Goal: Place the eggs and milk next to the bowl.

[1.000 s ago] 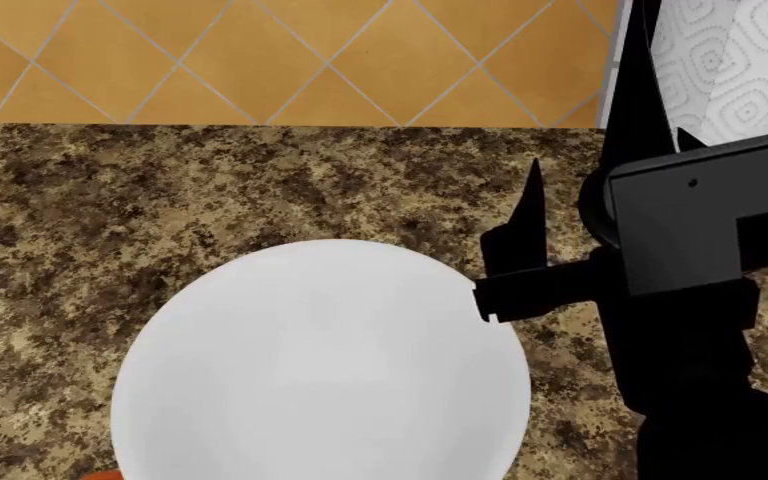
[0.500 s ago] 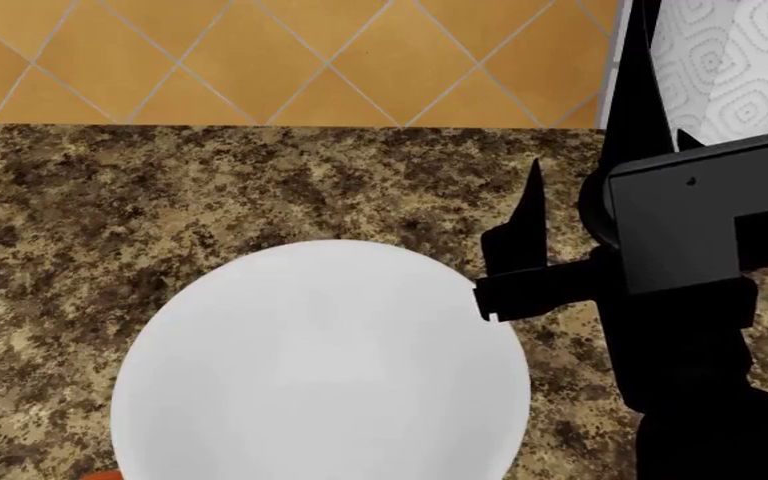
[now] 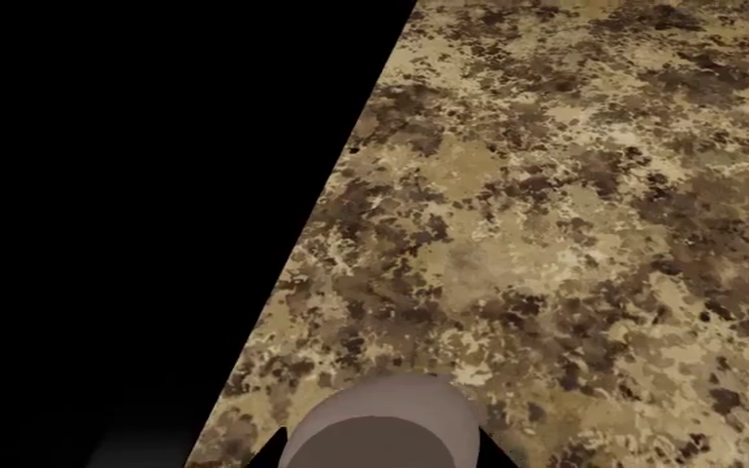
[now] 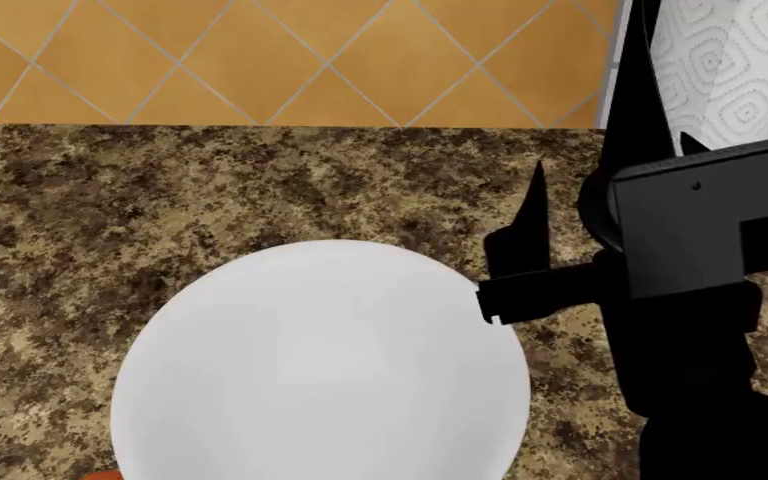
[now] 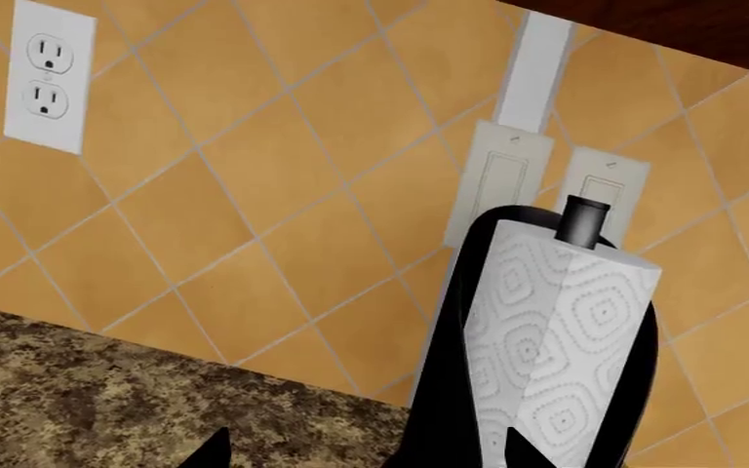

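At the bottom left edge of the head view a sliver of the orange-brown egg (image 4: 104, 475) peeks out just beside the rim of the white bowl (image 4: 317, 370), which fills the lower middle of the frame on the speckled granite countertop (image 4: 157, 200). Orange diagonal wall tile (image 4: 291, 60) runs across the top. To the right of the bowl, the right gripper (image 4: 524, 270) hangs by its rim, one pointed black finger standing up; whether it is open or closed cannot be told, and nothing shows in its grasp. At the upper right stands the patterned paper-towel roll (image 4: 731, 70).

In the left wrist view the pale greyish-pink egg (image 3: 381, 429) sits at the bottom edge, dark finger parts flanking it; the left gripper's grip cannot be judged.

The right wrist view shows a wall outlet (image 5: 47, 76) upper left and light switches (image 5: 498, 190) behind the roll.

The milk is not in sight.
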Controlling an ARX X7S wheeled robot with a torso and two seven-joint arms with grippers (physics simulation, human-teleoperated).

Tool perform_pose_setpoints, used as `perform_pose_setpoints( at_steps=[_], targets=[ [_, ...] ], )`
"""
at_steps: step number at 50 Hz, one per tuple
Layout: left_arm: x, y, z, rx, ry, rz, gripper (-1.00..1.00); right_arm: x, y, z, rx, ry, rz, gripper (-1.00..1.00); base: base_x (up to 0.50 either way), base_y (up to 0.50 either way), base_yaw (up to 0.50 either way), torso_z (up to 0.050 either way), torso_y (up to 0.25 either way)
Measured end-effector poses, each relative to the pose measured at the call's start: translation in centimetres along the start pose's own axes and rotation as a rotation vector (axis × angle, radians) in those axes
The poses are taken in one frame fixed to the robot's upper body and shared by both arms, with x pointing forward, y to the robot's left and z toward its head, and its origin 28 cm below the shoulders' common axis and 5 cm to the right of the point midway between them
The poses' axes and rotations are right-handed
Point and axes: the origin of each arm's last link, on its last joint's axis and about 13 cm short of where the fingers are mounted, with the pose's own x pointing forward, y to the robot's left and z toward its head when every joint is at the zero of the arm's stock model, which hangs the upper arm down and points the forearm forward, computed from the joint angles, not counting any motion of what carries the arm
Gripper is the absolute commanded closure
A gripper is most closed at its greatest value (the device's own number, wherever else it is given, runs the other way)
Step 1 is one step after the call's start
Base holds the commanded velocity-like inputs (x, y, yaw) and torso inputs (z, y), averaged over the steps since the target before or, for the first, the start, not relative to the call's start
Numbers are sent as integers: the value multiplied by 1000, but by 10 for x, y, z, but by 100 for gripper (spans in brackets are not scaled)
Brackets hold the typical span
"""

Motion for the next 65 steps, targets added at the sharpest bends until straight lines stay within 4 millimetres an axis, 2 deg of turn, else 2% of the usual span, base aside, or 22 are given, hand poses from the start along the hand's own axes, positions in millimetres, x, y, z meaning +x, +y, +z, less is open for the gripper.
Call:
perform_pose_setpoints(
  at_steps=[10,25,65],
  targets=[
    [-4,1,5,-12,-58,-16,100,-3,-2,1,4,-6,-5,-100,0,0,0,0,0],
    [-7,-4,12,4,-122,-130,100,-6,-3,3,9,-14,-9,-100,0,0,0,0,0],
    [-13,-34,40,155,-112,-447,100,-11,-6,0,22,-20,-20,-100,0,0,0,0,0]
  ],
)
